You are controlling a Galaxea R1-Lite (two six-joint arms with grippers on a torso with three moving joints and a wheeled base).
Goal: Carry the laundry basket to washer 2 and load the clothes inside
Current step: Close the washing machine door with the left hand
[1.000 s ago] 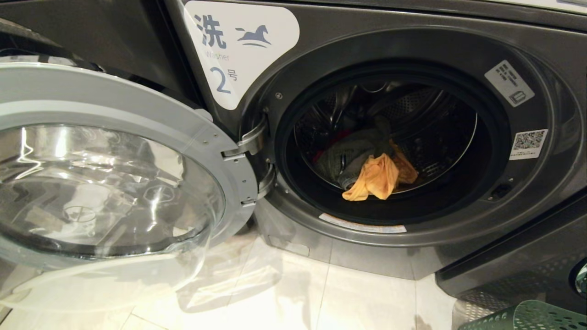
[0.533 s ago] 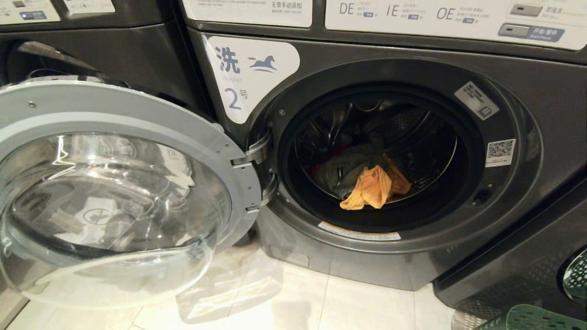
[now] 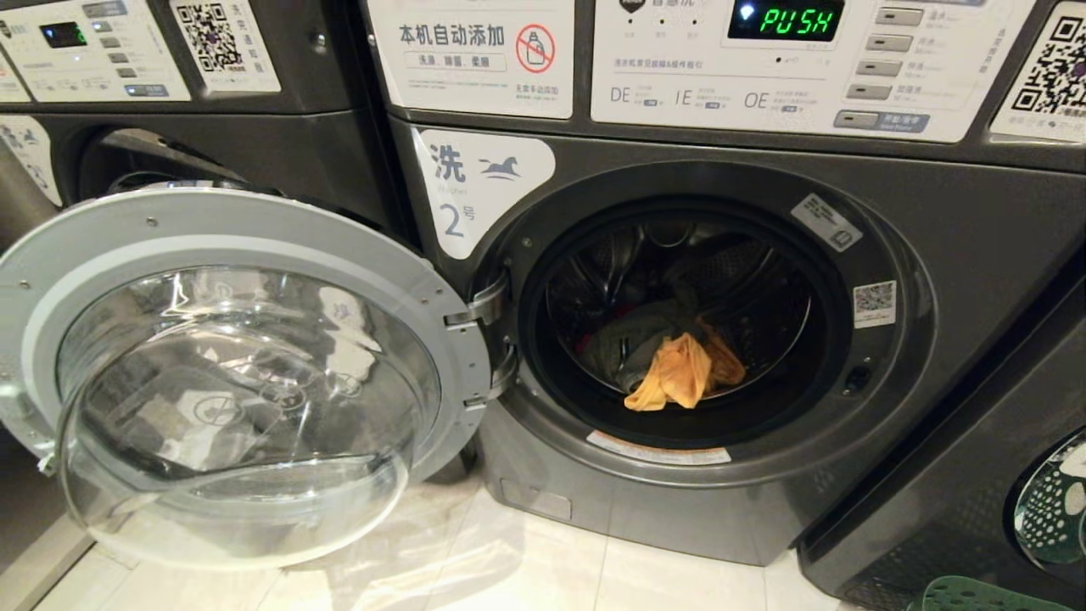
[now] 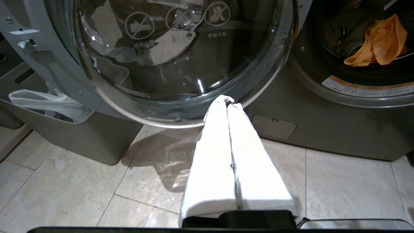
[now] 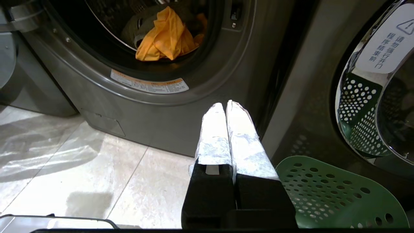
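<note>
Washer 2 [image 3: 959, 255], dark grey with a white horse label, stands with its round glass door [image 3: 229, 373] swung wide to the left. Inside the drum lie the clothes [image 3: 674, 373]: a yellow-orange piece in front, a grey-green one behind, a sliver of red at the left. They also show in both wrist views [image 4: 378, 42] [image 5: 165, 35]. The green perforated laundry basket [image 5: 336, 194] sits on the floor at the right, its rim just visible in the head view [image 3: 984, 594]. My left gripper [image 4: 228, 102] is shut and empty below the door. My right gripper [image 5: 224, 105] is shut and empty beside the basket.
A grey bin with a white bag [image 4: 64, 129] stands on the floor behind the open door. Another washer [image 3: 170, 85] is at the left, and a machine with a chrome-ringed door [image 5: 375, 97] at the right. The panel display [image 3: 785, 19] reads PUSH. Pale tiled floor [image 3: 594, 568] lies in front.
The head view has tilted up and drawn back: the washer sits lower and smaller, and the control panels have come into view. The clothes, door and basket stayed put.
</note>
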